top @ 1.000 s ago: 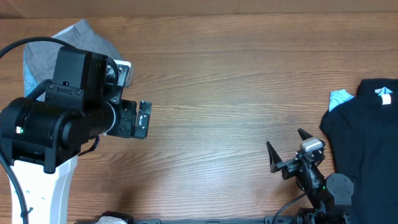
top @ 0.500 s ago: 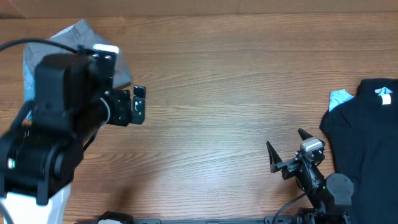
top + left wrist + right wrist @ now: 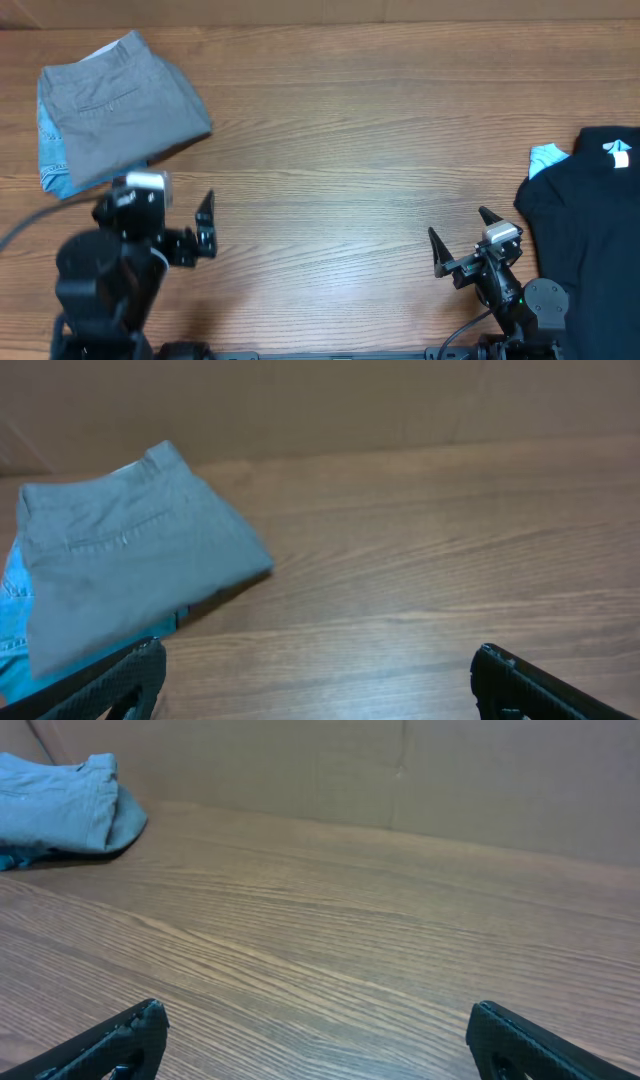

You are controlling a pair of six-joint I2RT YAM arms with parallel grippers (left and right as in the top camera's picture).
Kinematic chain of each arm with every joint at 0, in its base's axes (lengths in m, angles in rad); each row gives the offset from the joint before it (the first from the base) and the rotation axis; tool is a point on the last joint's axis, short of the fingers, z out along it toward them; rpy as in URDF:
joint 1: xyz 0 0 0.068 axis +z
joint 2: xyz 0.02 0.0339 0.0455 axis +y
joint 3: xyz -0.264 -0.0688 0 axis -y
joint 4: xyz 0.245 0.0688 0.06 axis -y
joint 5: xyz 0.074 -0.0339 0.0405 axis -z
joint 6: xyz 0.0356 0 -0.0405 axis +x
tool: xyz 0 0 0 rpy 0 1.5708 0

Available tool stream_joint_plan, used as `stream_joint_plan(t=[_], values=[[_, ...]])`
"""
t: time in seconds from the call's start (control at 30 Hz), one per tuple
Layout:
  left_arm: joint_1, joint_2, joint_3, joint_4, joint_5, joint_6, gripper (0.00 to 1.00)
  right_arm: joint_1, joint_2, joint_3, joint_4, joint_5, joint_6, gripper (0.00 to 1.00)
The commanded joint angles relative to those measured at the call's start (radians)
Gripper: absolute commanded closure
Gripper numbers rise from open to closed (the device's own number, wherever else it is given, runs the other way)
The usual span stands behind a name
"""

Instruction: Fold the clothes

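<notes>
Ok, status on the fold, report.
Left gripper and right gripper: jaws open, empty, both off the cloth. Grey shorts lie folded, far left, over blue denim. Nothing in the way; black garment at right edge.

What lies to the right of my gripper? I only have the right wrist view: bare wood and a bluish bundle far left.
Observer: A black garment lies at the right edge of the table, a pale blue piece touching it.
Operator: Is that bundle the shorts?
Observer: Yes; overhead shows the grey shorts folded, lying on a blue denim piece.
Operator: Is the left gripper holding them?
Observer: No; the left gripper is open, apart from them.
</notes>
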Motion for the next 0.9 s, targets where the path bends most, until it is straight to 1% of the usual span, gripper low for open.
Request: stream_joint_plan(t=[0.0, 0.4, 0.57, 0.6, 0.7, 0.87], values=[[0.015, -0.116, -0.124, 0.058, 0.021, 0.023, 0.0, -0.002, -0.012, -0.009, 0.006, -0.008, 0.002, 0.0], [0.04, -0.419, -0.452, 0.241, 0.027, 0.023, 0.0, -0.002, -0.012, -0.009, 0.006, -0.008, 0.002, 0.0], [0.04, -0.516, -0.573, 0.317, 0.027, 0.023, 0.0, -0.002, -0.012, -0.009, 0.006, -0.008, 0.002, 0.0], [0.043, -0.544, -0.621, 0.35, 0.027, 0.023, 0.0, -0.002, -0.012, -0.009, 0.006, -0.008, 0.002, 0.0], [0.044, -0.584, -0.703, 0.399, 0.028, 0.013, 0.0, -0.002, -0.012, -0.009, 0.006, -0.008, 0.002, 0.0], [0.044, -0.583, -0.772, 0.464, 0.027, 0.003, 0.0, -0.002, -0.012, -0.009, 0.006, -0.008, 0.002, 0.0]])
